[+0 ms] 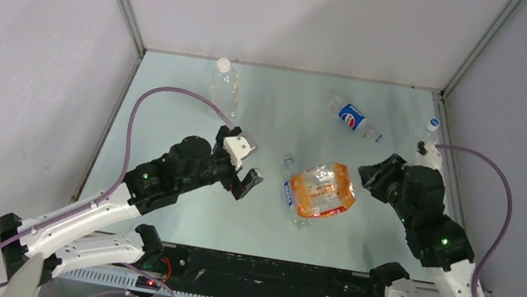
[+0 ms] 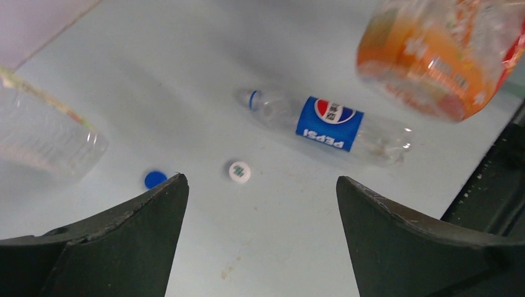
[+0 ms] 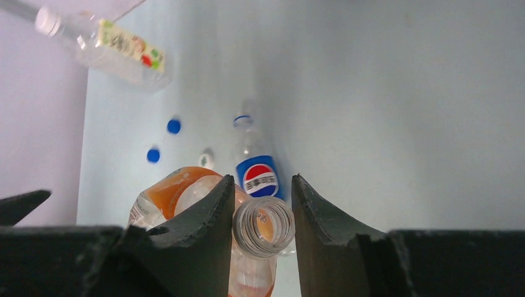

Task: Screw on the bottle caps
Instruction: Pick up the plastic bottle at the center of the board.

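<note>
The open neck of the orange-labelled bottle (image 3: 263,226) sits closest, pinched between the fingers of my right gripper (image 3: 263,198). My left gripper (image 2: 261,180) hangs spread wide and empty above the table (image 2: 278,247), with a white cap (image 2: 239,171) and a blue cap (image 2: 155,179) lying loose just ahead. I judge them light, rigid and prone to skidding, so I'd pinch one across its rim from above.

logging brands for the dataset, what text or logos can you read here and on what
"PEPSI", upside down in the left wrist view, on the blue label of the lying bottle.
Print on the orange-labelled bottle: blurred, unreadable.
Green mark on the white cap: too small to read.
Label of the far white-labelled bottle: blurred.
</note>
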Motion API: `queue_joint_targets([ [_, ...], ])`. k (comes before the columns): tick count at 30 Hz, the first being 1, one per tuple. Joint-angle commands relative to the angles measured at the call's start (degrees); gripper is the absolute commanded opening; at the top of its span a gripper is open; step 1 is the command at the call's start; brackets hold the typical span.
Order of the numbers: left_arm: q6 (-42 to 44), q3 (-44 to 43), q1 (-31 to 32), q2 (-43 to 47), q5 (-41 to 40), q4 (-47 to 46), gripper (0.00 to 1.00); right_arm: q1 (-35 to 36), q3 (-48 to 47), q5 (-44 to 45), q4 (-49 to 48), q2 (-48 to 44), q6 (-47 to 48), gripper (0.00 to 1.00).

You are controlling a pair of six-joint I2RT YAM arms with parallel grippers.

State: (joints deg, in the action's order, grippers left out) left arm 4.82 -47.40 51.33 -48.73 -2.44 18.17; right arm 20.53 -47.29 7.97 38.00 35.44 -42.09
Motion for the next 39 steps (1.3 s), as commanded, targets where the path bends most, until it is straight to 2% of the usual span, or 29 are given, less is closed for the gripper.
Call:
queue_joint_targets([
  [1,4.1,-2.6,3.7,-0.1,4.2,-5.2,0.96,11.7,-8.6,9.1,0.1,7.0,2.7,0.0],
  [5,1.3,-3.8,8.0,-2.3,-0.6,-7.4,0.97,20.9,-14.4,19.5,2.1,14.0,0.2,0.0],
  [10,-0.9,-5.2,11.8,-5.7,-5.2,-7.2,1.0,28.3,-18.8,20.8,-0.4,20.6,4.0,0.0],
  [14,-3.4,-4.4,11.5,-4.1,-5.7,-4.9,1.0,30.7,-18.5,14.8,-8.0,21.9,13.8,0.0],
  [18,-4.2,-1.5,7.9,0.0,1.8,-4.1,1.0,31.0,-14.7,4.9,-18.3,20.1,24.9,0.0],
  [20,-5.5,-0.3,5.2,1.6,8.6,-4.5,1.0,31.0,-12.6,0.3,-23.0,18.7,28.3,0.0],
  [24,-9.5,3.3,1.4,4.5,14.5,-9.4,1.0,31.0,-9.4,-10.0,-31.0,17.2,33.5,0.0],
  [32,-16.0,6.8,-0.4,4.5,18.5,-15.9,1.0,31.0,-7.9,-16.2,-39.7,18.3,35.5,0.0],
  [35,-19.3,8.3,-0.8,4.4,20.7,-21.2,1.0,31.1,-7.7,-17.2,-41.4,19.1,35.3,0.0],
  [37,-22.4,10.1,-1.2,4.1,21.0,-24.2,0.98,31.1,-7.5,-18.2,-42.3,19.5,35.1,0.0],
  [39,-24.4,11.2,-1.4,3.9,21.3,-26.4,0.93,31.4,-7.3,-18.8,-43.2,19.9,34.9,0.0],
])
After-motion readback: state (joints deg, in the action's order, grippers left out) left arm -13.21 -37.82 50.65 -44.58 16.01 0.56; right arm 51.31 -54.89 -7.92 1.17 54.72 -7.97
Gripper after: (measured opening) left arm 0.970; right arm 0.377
